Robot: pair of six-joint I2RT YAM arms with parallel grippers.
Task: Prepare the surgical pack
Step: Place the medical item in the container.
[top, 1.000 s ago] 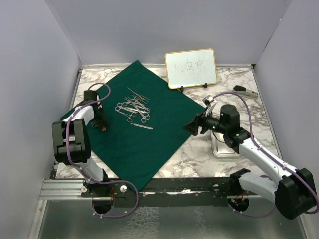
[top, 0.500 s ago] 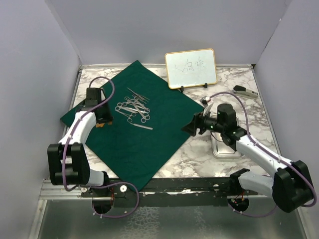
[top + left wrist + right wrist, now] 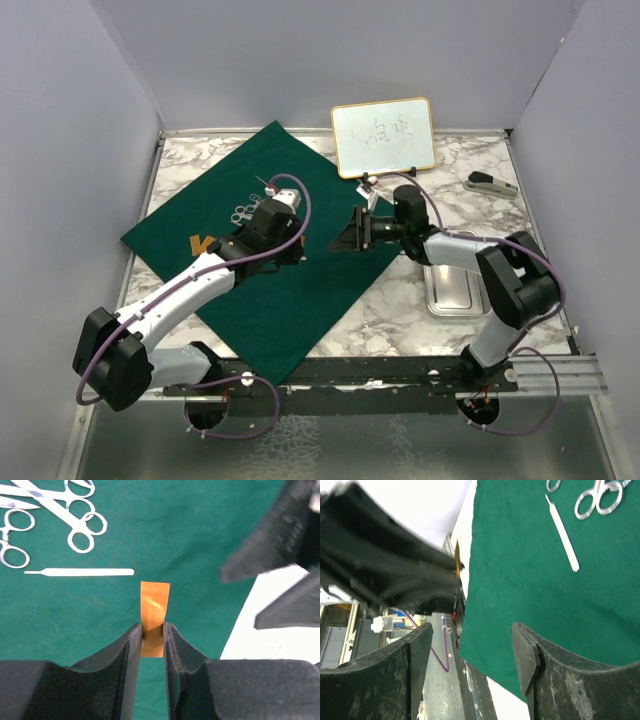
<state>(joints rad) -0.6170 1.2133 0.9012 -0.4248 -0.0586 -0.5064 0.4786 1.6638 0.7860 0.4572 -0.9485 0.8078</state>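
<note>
Our left end effector (image 3: 151, 628) is nearly closed, pinching a small orange strip (image 3: 154, 604) that stands up between its jaws. Our right end effector (image 3: 470, 632) gapes wide with nothing in it. A second ago the two were far apart, the left at the left edge of the cloth (image 3: 250, 170) and the right near its right corner. Now both have swung in and face each other well above the cloth's right half. We read this as a hand-over or a placing of the strip, though we cannot tell which. The instruments (image 3: 75, 525) have not moved and lie loose on the cloth, just beyond the left arm. The tray, now uncovered, sits on the counter (image 3: 395, 312) beside the cloth and looks empty. We see no gauze, so we judge the pack far from ready.
</note>
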